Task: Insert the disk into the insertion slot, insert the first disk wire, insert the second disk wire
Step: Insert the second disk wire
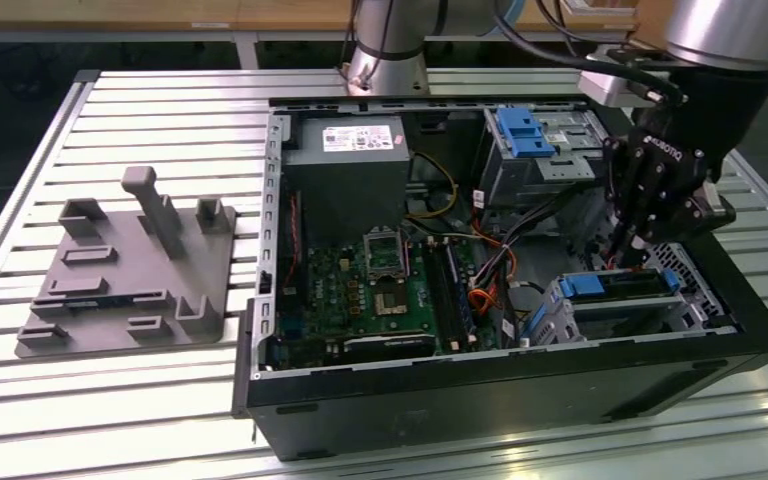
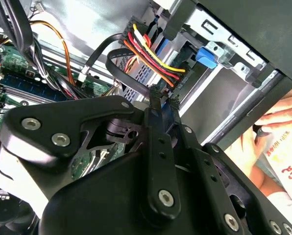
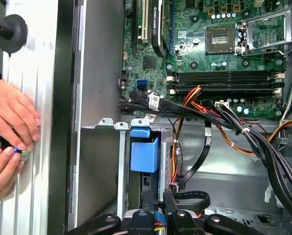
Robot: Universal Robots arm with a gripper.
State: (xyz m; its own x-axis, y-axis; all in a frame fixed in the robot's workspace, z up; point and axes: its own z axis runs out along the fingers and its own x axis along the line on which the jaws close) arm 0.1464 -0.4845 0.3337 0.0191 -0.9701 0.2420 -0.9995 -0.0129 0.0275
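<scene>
Grey plastic fixture plate point(image 1: 124, 290) with upright posts, lying on the slatted metal bench point(image 1: 157, 110) toward the exterior view's left edge, well apart from the case. Open black computer case point(image 1: 491, 395), laid on its side at the bench's middle: green motherboard point(image 1: 384, 290) on its floor, grey power supply point(image 1: 347, 165) at the far wall, taller metal cage carrying a blue clip point(image 1: 523, 130) at the far corner on the exterior view's right. Disk point(image 1: 614, 288) (blue carrier edge and dark top showing) seated in the insertion slot point(image 1: 624, 318), at the case's near corner on that side. Gripper point(image 1: 631, 255), black, directly above the disk's inner end; in the second wrist view its fingers point(image 2: 158, 147) are clenched on a black connector point(image 2: 156, 91) of the red, yellow and orange wire bundle point(image 2: 151, 54). A person's hands point(image 3: 9, 142) rest on the bench just outside the case wall.
</scene>
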